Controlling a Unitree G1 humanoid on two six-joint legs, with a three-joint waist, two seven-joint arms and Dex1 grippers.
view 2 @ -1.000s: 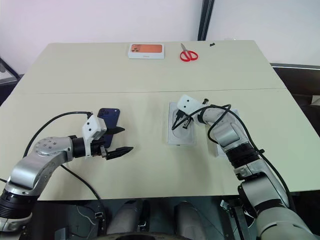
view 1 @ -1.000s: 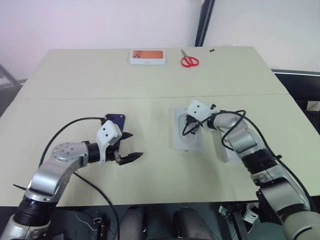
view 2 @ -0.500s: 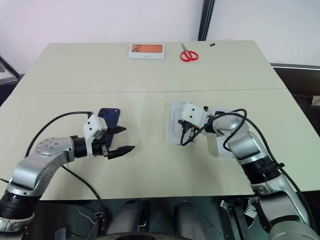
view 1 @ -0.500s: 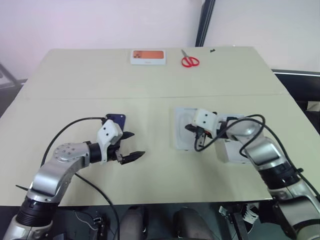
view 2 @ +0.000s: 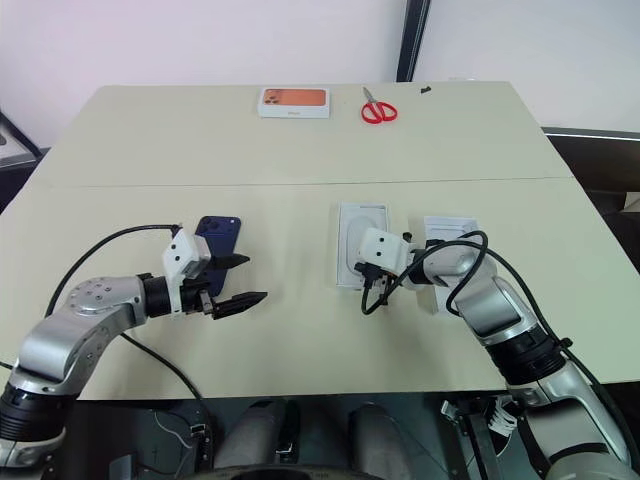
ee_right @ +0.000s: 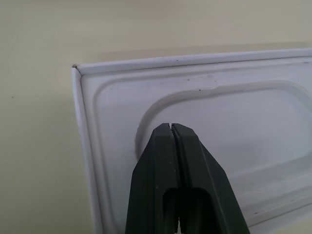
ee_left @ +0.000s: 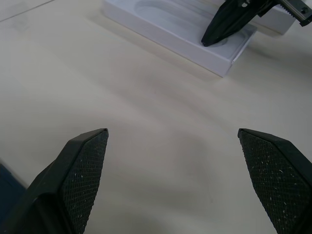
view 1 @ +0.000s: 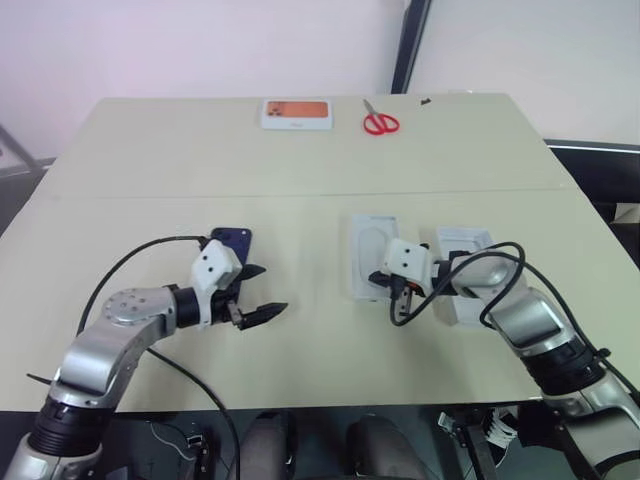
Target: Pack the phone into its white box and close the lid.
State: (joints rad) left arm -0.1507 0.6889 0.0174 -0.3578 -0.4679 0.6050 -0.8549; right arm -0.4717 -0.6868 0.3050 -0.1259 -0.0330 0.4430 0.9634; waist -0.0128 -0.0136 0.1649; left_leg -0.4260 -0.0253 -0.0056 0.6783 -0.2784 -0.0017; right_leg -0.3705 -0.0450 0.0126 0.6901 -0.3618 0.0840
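Table [view 1: 300,160]: pale beige, seam crossing it; scissors [view 1: 379,122] lying at the far edge.
Wall [view 1: 200,45]: plain white.
Left gripper [view 1: 258,292]: gaping, gripping nothing.
Right gripper [ee_right: 170,130]: pinching together, empty, over the box's tray.

Illumination is bright, even and diffuse, arriving from overhead. The tabletop [view 1: 300,160] carries only soft, short shadows beneath the arms and cables. No glare is present. Head views are sharp throughout. In the left wrist view, the near fingertips [ee_left: 80,170] are slightly soft.
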